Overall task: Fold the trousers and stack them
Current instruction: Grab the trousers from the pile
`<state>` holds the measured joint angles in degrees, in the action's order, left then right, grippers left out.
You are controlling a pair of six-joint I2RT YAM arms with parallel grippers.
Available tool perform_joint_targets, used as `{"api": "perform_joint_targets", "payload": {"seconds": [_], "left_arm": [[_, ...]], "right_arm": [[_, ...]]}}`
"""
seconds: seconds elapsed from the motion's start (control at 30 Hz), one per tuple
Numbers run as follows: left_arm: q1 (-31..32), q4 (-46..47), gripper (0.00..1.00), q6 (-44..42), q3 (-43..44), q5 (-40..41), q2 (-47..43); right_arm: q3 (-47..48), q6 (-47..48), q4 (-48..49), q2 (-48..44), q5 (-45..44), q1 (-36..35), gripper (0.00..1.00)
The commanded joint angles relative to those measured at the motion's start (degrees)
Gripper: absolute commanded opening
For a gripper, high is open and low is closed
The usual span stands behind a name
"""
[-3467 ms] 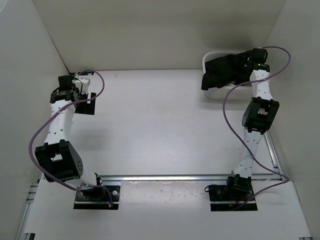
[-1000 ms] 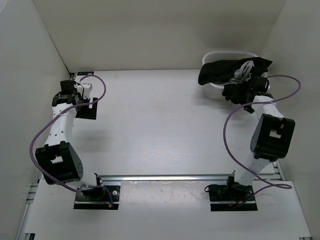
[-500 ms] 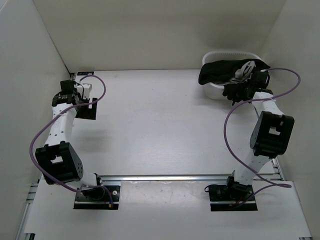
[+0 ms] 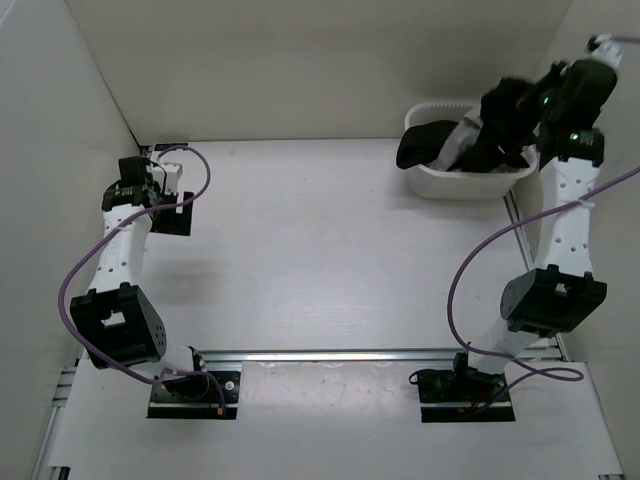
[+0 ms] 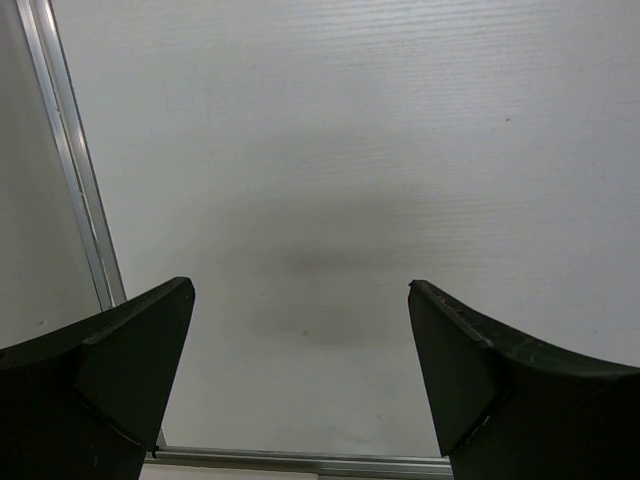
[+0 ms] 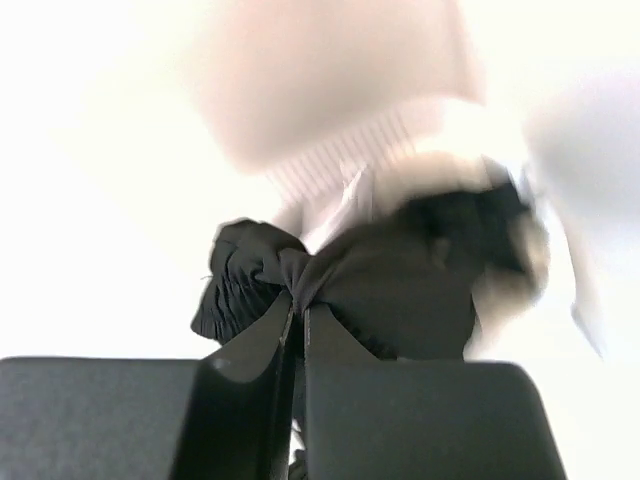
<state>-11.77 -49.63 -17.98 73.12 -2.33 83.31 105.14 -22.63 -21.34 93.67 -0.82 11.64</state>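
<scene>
The black trousers (image 4: 470,140) hang partly out of the white basket (image 4: 445,184) at the far right. My right gripper (image 4: 515,105) is raised above the basket and shut on a bunched fold of the trousers. In the right wrist view the jaws pinch the black fabric (image 6: 330,275) at the gripper (image 6: 298,312), with the cloth trailing down toward the blurred basket (image 6: 340,170). My left gripper (image 4: 178,180) is at the far left of the table, open and empty. In the left wrist view its gripper (image 5: 300,290) frames bare table.
White walls close in the table on the left, back and right. An aluminium rail (image 4: 380,354) runs along the near edge by the arm bases. A rail (image 5: 75,170) also shows in the left wrist view. The right arm's purple cable (image 4: 470,270) hangs in a loop.
My right gripper has lifted up and back from the basket's front rim, pulling the black trousers higher out of the basket. The left arm has not moved.
</scene>
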Motion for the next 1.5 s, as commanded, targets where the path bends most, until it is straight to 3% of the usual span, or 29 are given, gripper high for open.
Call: {"api": "perform_joint_targets", "payload": {"seconds": [0.0, 0.1, 0.17, 0.27, 0.43, 1.0, 1.1, 1.2, 1.27, 1.33, 1.4, 1.43, 1.47], "left_arm": [[0.26, 0.32, 1.00, -0.30, 4.56, -0.22, 0.01], [0.26, 0.32, 1.00, -0.30, 5.89, -0.22, 0.01], [0.26, 0.32, 1.00, -0.30, 5.89, -0.22, -0.60], [0.26, 0.32, 1.00, -0.30, 5.89, 0.31, -1.22], [0.26, 0.32, 1.00, 0.22, 5.36, 0.83, -1.83], [0.26, 0.32, 1.00, -0.56, 12.73, -3.20, -0.78], [0.26, -0.21, 1.00, -0.57, 15.55, -3.21, 0.36], [0.78, -0.74, 1.00, -0.57, 17.31, -4.43, 1.77], [0.78, -0.74, 1.00, -0.57, 17.32, -4.44, 2.29], [1.31, -0.74, 1.00, -0.57, 16.79, -4.44, 2.30], [1.31, -0.74, 1.00, -0.57, 16.79, -4.44, 3.43], [1.31, -0.74, 1.00, -0.57, 17.31, -3.92, 3.44], [1.31, -0.74, 1.00, -0.57, 17.32, -3.91, 3.44]], "right_arm": [[19.54, 1.89, 5.16, 1.33, 7.29, -3.45, 0.00], [30.51, 4.59, 7.54, 2.04, 14.25, -16.26, 0.00], [32.84, 7.42, 8.86, 2.04, 17.33, -28.96, 0.00], [32.85, 7.61, 11.75, 2.04, 26.37, -41.29, 0.00], [33.55, 9.00, 12.56, -0.85, 31.32, -51.61, 0.00], [34.86, 10.86, 13.70, -5.51, 32.11, -55.67, 0.00], [33.56, 13.12, 11.51, -6.04, 27.65, -56.20, 0.00], [28.11, 19.09, 1.16, -6.83, 13.90, -55.68, 0.00], [28.01, 20.00, -12.18, -1.32, 10.94, -54.45, 0.00], [33.62, 22.45, -22.46, 10.92, 15.19, -53.91, 0.00], [29.63, 23.94, -28.75, 16.17, 17.51, -55.05, 0.00], [27.77, 26.74, -32.84, 20.72, 17.52, -55.93, 0.07], [27.75, 28.24, -34.97, 22.77, 15.52, -56.89, 0.23]]}}
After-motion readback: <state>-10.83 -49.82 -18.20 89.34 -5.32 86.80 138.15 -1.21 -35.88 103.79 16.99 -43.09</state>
